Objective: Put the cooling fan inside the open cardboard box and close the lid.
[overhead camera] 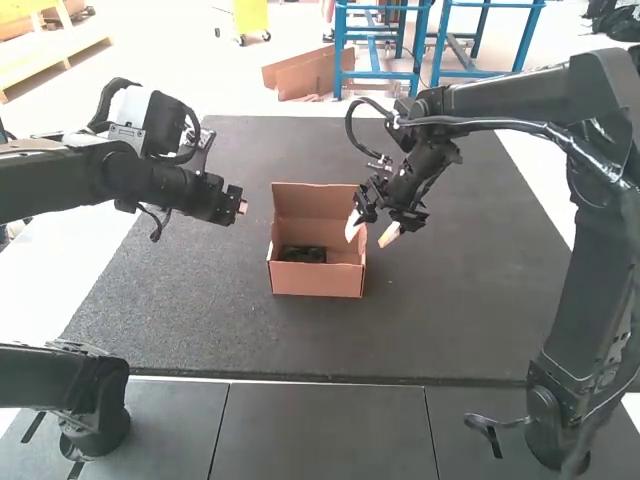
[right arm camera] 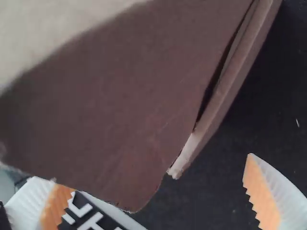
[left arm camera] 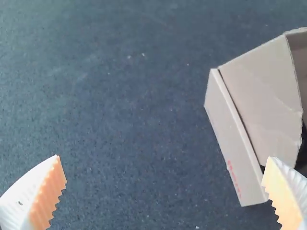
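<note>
An open cardboard box (overhead camera: 316, 278) stands in the middle of the black mat, its lid (overhead camera: 315, 203) upright at the far side. The black cooling fan (overhead camera: 303, 254) lies inside it on the bottom. My right gripper (overhead camera: 373, 228) hangs open at the box's right wall, one finger over the inside and one outside it. In the right wrist view the brown inner wall (right arm camera: 134, 100) is close up and a bit of the fan (right arm camera: 91, 218) peeks out below it. My left gripper (overhead camera: 240, 203) is open, left of the lid and apart from it; the box's outer side (left arm camera: 254, 120) lies before it.
The black mat (overhead camera: 180, 290) has free room on all sides of the box. A loose piece of cardboard (overhead camera: 305, 72) lies on the floor beyond the table's far edge.
</note>
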Controlling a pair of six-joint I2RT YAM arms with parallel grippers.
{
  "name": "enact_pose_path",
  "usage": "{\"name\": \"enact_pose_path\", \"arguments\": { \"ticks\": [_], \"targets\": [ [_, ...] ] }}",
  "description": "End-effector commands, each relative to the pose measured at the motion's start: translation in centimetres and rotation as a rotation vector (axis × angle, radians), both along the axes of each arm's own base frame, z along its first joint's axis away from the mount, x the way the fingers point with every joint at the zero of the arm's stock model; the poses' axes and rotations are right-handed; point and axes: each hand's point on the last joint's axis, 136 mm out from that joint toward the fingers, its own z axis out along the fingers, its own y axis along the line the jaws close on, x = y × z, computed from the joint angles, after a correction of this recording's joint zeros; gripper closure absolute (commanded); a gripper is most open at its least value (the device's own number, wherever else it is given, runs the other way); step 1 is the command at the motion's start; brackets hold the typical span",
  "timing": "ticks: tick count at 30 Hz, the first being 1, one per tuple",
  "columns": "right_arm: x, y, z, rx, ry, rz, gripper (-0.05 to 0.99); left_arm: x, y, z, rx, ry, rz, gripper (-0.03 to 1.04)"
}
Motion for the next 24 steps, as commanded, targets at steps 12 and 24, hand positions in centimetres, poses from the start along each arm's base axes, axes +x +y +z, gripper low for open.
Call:
{"name": "enact_pose_path", "arguments": {
  "ticks": [12, 24],
  "targets": [
    [1.9, -1.1, 9.5, 0.101, -0.298, -0.034, 0.01, 6.2, 1.0, 6.6, 0.002, -0.233, 0.126, 0.04],
    [9.5, -12.3, 15.5, -0.012, -0.847, -0.451, 0.01, 9.0, -4.9, 7.5, -0.038, -0.254, 0.028, 0.04]
  ]
}}
